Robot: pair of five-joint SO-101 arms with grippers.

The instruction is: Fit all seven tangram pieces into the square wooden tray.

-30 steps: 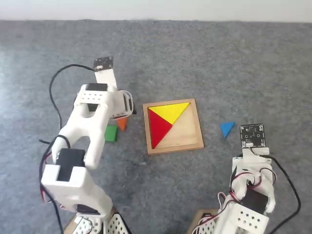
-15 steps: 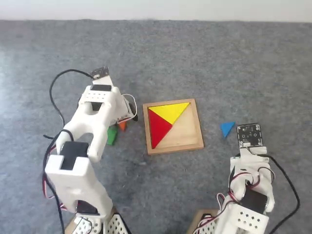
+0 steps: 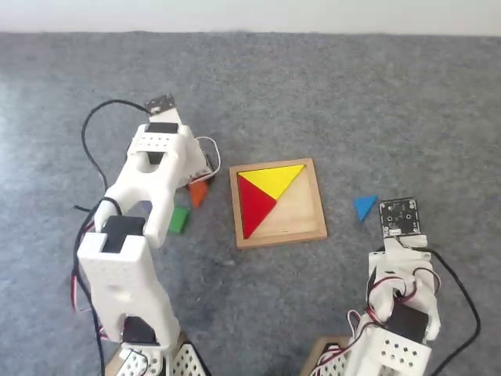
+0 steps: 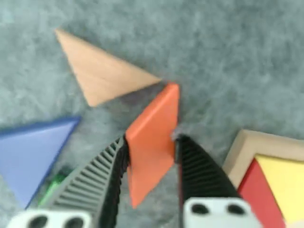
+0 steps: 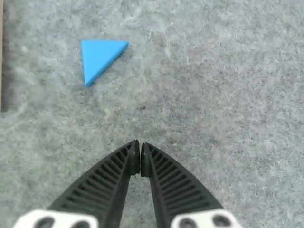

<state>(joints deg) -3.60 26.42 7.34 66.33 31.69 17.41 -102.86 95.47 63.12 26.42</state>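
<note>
My fingers [image 4: 199, 166]: black, ribbed, white at the base. Orange piece [image 4: 152, 142]. Plain wood-toned triangle [image 4: 102, 71]. Dull blue triangle [image 4: 33, 152]. Green piece [image 3: 178, 219]. Pale wooden tray [image 3: 313, 233] with yellow triangle [image 3: 274, 178] and red triangle [image 3: 254, 205]. Bright blue triangle [image 5: 99, 58]. Mottled grey mat [image 3: 352, 102].

Left gripper [image 4: 152, 138], clamping the flat orange wooden parallelogram [image 4: 154, 114], is shifting slightly farther up the table as I'm swinging its arm leftward.

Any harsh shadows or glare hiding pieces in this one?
High view: even, soft light, only a faint shadow along the tray's near edge. Left wrist view: a soft shadow beside the orange piece held in the left end effector, nothing hidden. Right wrist view: flat light, no glare on the blue triangle.
</note>
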